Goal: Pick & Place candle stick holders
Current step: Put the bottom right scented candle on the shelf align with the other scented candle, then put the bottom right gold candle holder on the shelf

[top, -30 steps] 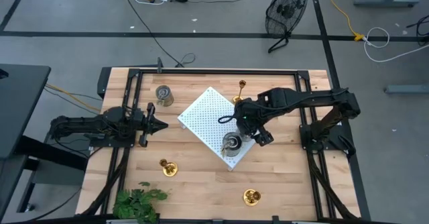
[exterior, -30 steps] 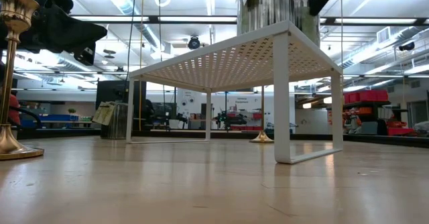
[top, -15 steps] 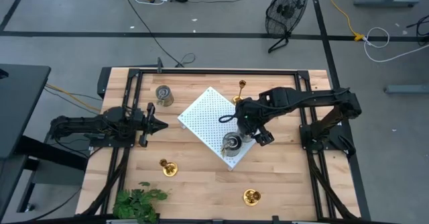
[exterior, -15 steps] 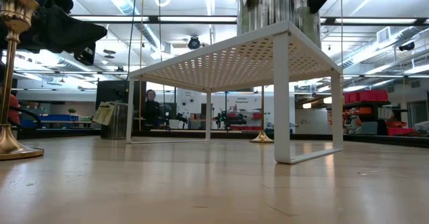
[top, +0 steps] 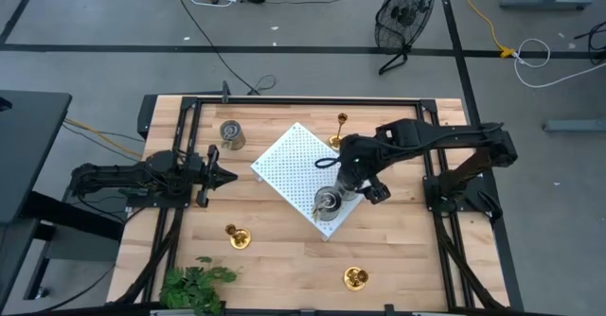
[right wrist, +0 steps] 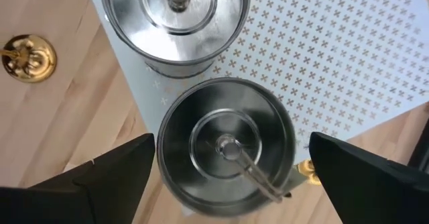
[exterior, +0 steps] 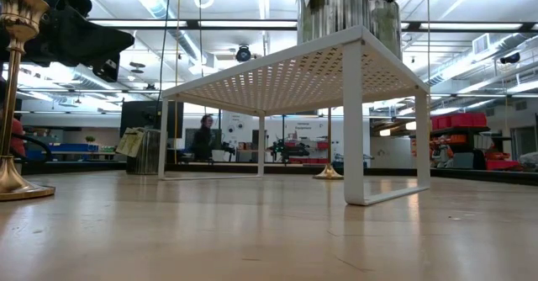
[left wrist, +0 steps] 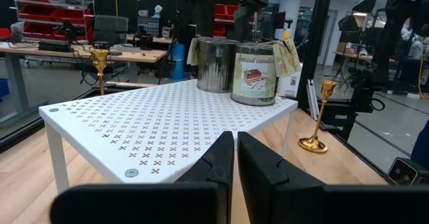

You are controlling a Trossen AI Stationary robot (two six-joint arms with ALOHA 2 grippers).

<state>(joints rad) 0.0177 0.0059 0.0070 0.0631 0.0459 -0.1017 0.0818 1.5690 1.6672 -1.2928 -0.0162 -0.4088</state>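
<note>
Right gripper (right wrist: pixel 228 177): hanging above the corner of the white perforated board (top: pixel 298 165), jaws standing wide apart and gripping nothing.
Between the right jaws: 1 silver-grey holder (right wrist: pixel 226 147) is sitting directly below on the board, untouched, a tag string trailing from its lid.
Just past the right jaws: a 2nd silver-grey holder (right wrist: pixel 177 19) is standing on the board, just beside the 1st.
Beside the board: 1 brass holder (right wrist: pixel 28 56) is resting on the wooden table (top: pixel 284 259).
Left gripper (left wrist: pixel 234 158): waiting over the table, jaws pressed together and empty, pointing toward the board.
Farther out: a 3rd silver-grey holder (top: pixel 231 133), 2 more brass holders (top: pixel 237 237) (top: pixel 341 120) and a green plant (top: pixel 194 286) are lying well apart from both jaws.
</note>
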